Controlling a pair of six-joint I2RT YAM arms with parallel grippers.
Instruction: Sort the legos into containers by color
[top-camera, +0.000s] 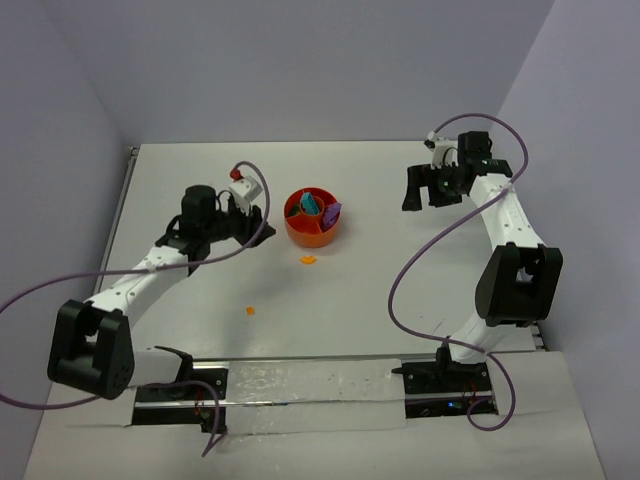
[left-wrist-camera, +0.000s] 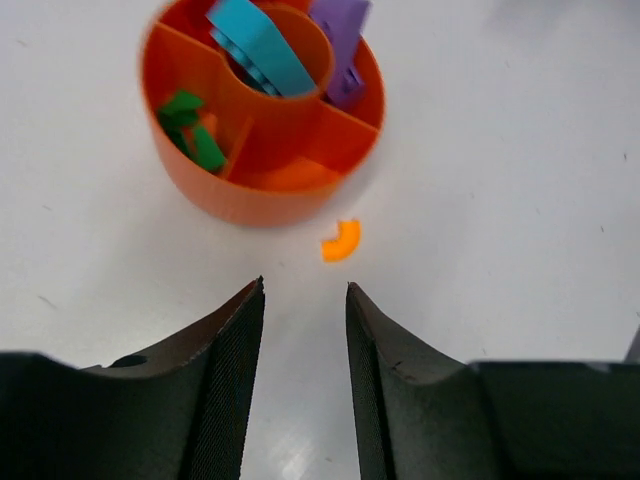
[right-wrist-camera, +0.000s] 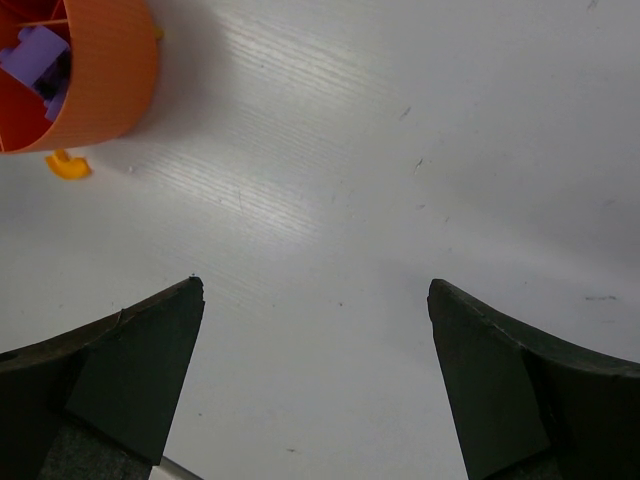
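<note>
bowl: orange divided bowl (top-camera: 313, 218) mid tabletop (top-camera: 400, 300); teal block (left-wrist-camera: 258, 45) in hub, purple block (left-wrist-camera: 340, 45) + green bits (left-wrist-camera: 190, 125) in wedges.
loose legos: curved orange piece (left-wrist-camera: 342, 240) just beside bowl's near wall; 2nd orange bit (top-camera: 250, 310) well apart, nearer the bases.
direction: curved piece lies ahead of left hand (left-wrist-camera: 305, 300), slightly right of the gap, between fingers & bowl.
nearer arm: left; right hand (right-wrist-camera: 315, 295) well off to the side.
left hand: part open, narrow gap, holds nothing.
right hand: spread wide, released, empty.
</note>
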